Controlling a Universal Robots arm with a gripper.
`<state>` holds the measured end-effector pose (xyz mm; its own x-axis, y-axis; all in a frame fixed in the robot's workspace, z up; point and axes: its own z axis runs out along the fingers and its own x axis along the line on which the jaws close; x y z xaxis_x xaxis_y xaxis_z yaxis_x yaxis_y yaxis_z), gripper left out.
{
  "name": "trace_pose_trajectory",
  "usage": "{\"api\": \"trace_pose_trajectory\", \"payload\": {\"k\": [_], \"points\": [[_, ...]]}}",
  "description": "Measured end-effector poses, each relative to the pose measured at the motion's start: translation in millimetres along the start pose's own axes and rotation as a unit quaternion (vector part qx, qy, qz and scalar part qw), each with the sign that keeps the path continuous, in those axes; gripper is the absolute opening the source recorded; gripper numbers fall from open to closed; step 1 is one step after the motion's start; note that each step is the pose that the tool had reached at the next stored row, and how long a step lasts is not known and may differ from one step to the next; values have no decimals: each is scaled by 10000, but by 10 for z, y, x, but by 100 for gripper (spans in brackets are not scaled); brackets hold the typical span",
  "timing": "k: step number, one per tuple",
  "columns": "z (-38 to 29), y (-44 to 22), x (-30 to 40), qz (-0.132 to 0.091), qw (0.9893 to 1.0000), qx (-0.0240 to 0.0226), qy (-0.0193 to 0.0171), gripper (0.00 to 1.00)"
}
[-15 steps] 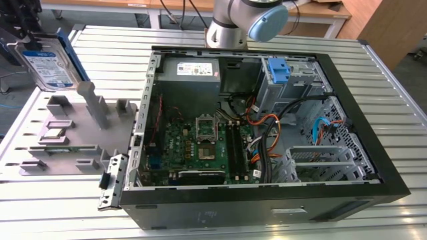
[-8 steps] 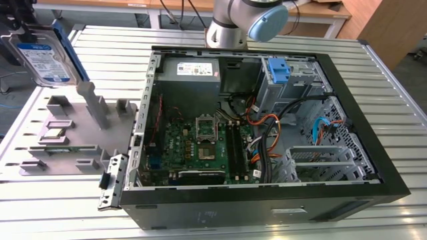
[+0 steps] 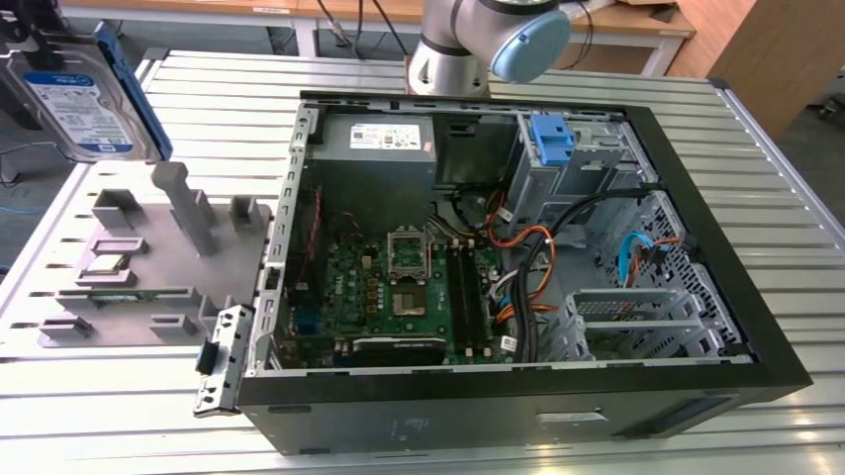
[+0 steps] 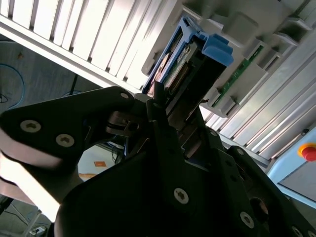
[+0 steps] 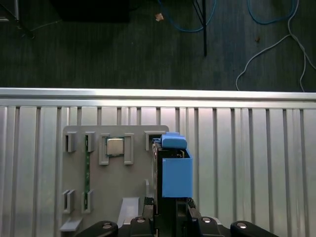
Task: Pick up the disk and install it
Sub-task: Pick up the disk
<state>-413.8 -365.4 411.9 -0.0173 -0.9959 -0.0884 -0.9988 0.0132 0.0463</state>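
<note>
Installing into the open case is not yet done. On the exterior view's left, over the grey rack beside the case, the disk hangs on edge and looks lifted off it. The gripper pinches the disk between its fingers, so the pick-up seems complete.

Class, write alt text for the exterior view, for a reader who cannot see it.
The disk, silver with blue side rails, is held in the air at the exterior view's upper left, above a grey fixture plate. Beside it, an open computer case lies on a slatted metal table, its motherboard exposed.
</note>
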Motion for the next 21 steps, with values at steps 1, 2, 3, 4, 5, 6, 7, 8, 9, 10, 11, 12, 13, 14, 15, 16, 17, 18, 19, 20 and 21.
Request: {"api": "trace_pose_trajectory", "payload": {"k": [1, 2, 3, 4, 5, 6, 7, 8, 9, 10, 11, 12, 13, 14, 15, 16, 17, 18, 19, 20, 21], "points": [[-17, 1, -1, 0, 10000, 0, 0, 35], [-29, 2, -3, 0, 10000, 0, 0, 35], [-33, 2, -3, 0, 10000, 0, 0, 35], [-33, 2, -3, 0, 10000, 1, 0, 35], [-33, 2, -3, 0, 10000, 1, 0, 35], [-34, 1, -3, 0, 10000, 0, 0, 35], [-35, 2, -3, 0, 10000, 0, 0, 35], [-36, 2, -3, 0, 10000, 0, 0, 35], [-36, 2, -3, 0, 10000, 0, 0, 35], [-37, 2, -3, 0, 10000, 0, 0, 35], [-36, 2, -3, 0, 10000, 0, 0, 35], [-37, 2, -3, 0, 10000, 0, 0, 35], [-37, 2, -3, 0, 10000, 0, 0, 35], [-38, 2, -3, 0, 10000, 0, 0, 35], [-42, 2, -4, 0, 10000, -1, 1, 35], [-47, 2, -4, 0, 10000, -1, 1, 35], [-50, 2, -4, 0, 10000, 0, 0, 35], [-57, 3, -5, 0, 10000, 0, 0, 35], [-65, 3, -6, 0, 10000, 0, 0, 35], [-76, 3, -7, 0, 10000, -1, 1, 35], [-87, 4, -8, 0, 10000, -1, 0, 35]]}}
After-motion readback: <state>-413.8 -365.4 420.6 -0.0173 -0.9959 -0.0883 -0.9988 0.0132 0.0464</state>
